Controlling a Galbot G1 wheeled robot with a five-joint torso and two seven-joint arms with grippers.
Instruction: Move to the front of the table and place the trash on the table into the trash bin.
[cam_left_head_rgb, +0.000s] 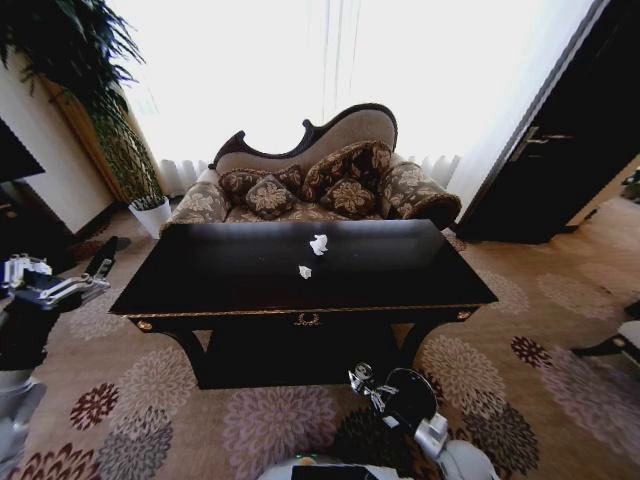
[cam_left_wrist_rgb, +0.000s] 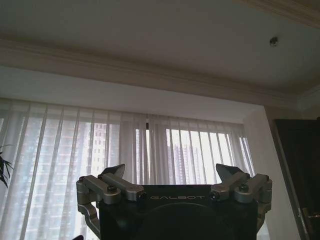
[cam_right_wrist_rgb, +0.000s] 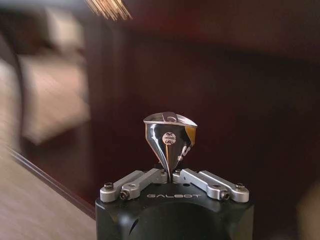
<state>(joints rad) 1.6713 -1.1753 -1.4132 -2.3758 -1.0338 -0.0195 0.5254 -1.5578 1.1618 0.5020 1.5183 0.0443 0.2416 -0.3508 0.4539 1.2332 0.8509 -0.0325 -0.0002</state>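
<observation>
The right gripper (cam_right_wrist_rgb: 170, 150), jaws clamped on a crushed shiny can (cam_right_wrist_rgb: 170, 131), hangs below the glossy black desk (cam_left_head_rgb: 200, 285); left gripper (cam_left_wrist_rgb: 172, 180) waits, jaws apart. Next, I judge, comes finding the bin.

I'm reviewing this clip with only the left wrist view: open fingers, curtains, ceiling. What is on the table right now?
Observer: Two white paper balls lie near the middle of the black table.
Operator: Is the right arm carrying anything?
Observer: Yes. The right gripper is shut on a crushed shiny can.
Operator: And where is my left gripper relative to the table?
Observer: The left gripper is raised beside the table's left end, over the carpet.
</observation>
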